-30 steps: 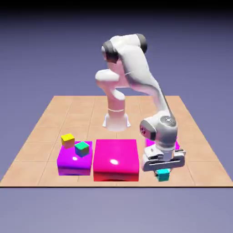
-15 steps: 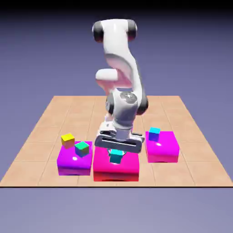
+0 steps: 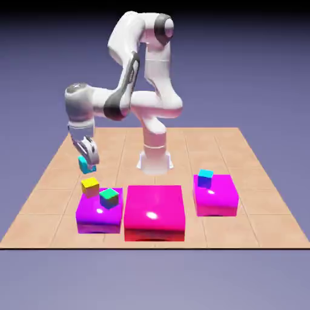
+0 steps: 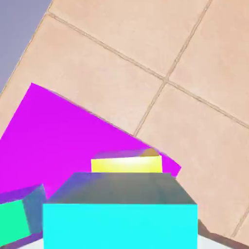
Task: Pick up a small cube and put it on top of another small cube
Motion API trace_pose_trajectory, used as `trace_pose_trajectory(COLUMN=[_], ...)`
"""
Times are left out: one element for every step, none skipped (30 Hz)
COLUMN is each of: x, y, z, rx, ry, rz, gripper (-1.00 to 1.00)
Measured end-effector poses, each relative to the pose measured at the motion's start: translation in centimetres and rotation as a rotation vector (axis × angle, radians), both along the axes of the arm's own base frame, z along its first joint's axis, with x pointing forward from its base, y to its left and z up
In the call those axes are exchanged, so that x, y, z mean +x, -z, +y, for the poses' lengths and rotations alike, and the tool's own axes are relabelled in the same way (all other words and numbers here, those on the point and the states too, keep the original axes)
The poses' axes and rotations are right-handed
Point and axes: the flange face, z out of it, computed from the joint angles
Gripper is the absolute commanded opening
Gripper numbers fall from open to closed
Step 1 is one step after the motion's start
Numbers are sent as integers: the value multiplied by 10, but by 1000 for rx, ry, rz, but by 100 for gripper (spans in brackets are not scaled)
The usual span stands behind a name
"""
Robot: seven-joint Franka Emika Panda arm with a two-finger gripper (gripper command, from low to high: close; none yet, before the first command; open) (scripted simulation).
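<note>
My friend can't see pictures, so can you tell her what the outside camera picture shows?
A white robot arm's claw holds a tiny turquoise cube in the air, just above a tiny yellow cube on a purple block. A green-topped cube shares that block, beside a big pink block and a smaller pink one carrying a blue cube.

pink block: glossy (bright highlight) | table: matt tiled | arm: smooth white plastic look
</note>
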Motion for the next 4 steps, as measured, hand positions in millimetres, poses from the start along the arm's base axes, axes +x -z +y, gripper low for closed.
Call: trace_pose_trajectory(x=[-1,-1,-1,0], y=[11,11,11,-4], z=[0,0,0,0], rx=[-1,-2,-2,0], ry=[1,1,1,1], rz=[1,2,2,1], gripper=[100,100,100,100])
